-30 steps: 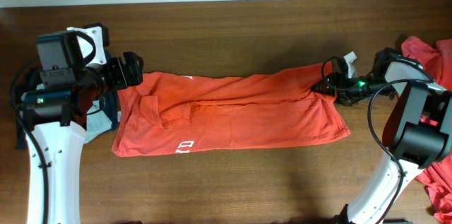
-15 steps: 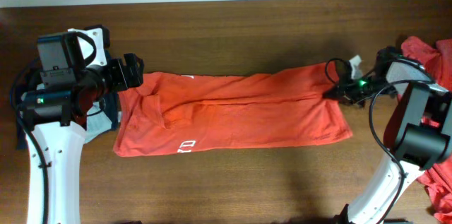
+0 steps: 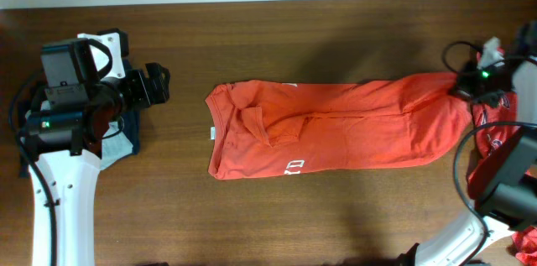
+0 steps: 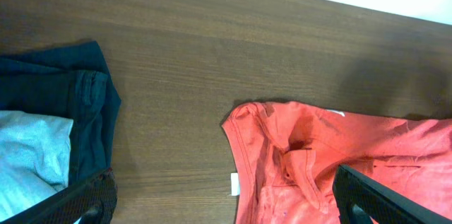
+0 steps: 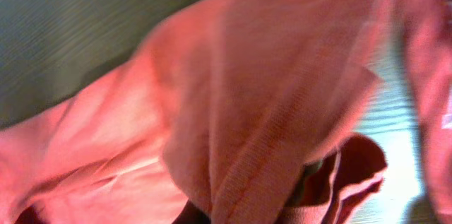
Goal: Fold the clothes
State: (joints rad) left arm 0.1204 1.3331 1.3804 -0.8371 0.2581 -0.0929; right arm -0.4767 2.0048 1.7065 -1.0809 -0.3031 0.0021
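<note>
The right gripper (image 3: 464, 90) is clamped shut on the bunched end of an orange-red T-shirt (image 3: 336, 127), and its cloth fills the blurred right wrist view. The shirt lies stretched and creased across the middle of the table (image 3: 277, 39), with white lettering (image 3: 294, 166) near its lower edge. The left gripper (image 3: 159, 86) stands wide apart over bare wood, clear of the collar, beside a navy garment (image 4: 85, 104) and a pale grey garment (image 4: 28, 153).

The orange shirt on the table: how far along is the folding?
Early to middle. Done: the orange shirt lies flat as a long band, seemingly doubled lengthwise. In hand: the right gripper is shut on its right end, while the left gripper hangs open, clear of it. Left: the crosswise folds, plus a heap of red garments at the right edge.
</note>
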